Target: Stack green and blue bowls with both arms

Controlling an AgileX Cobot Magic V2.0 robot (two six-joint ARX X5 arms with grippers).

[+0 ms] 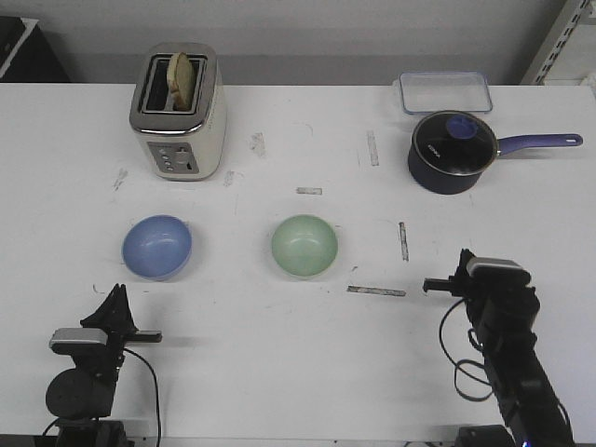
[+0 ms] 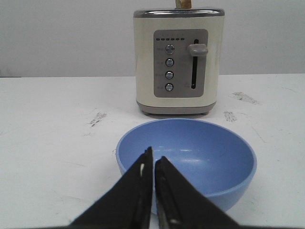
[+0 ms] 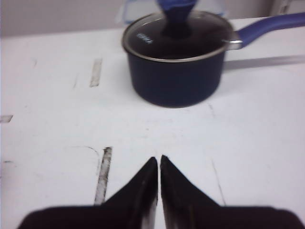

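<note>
The periwinkle blue bowl (image 1: 156, 247) sits empty on the white table at the left. The mint green bowl (image 1: 304, 246) sits empty at the middle, apart from it. My left gripper (image 1: 117, 294) is raised at the front left, just short of the blue bowl, shut and empty. In the left wrist view the shut gripper (image 2: 153, 160) points at the blue bowl's (image 2: 200, 155) near rim. My right gripper (image 1: 430, 285) is at the front right, shut and empty, well to the right of the green bowl. In the right wrist view it (image 3: 158, 159) hangs over bare table.
A cream toaster (image 1: 179, 112) with bread stands at the back left, also in the left wrist view (image 2: 177, 59). A dark navy saucepan (image 1: 453, 152) with a long blue handle is at the back right. A clear container (image 1: 445, 92) lies behind it. Tape strips (image 1: 376, 291) mark the table.
</note>
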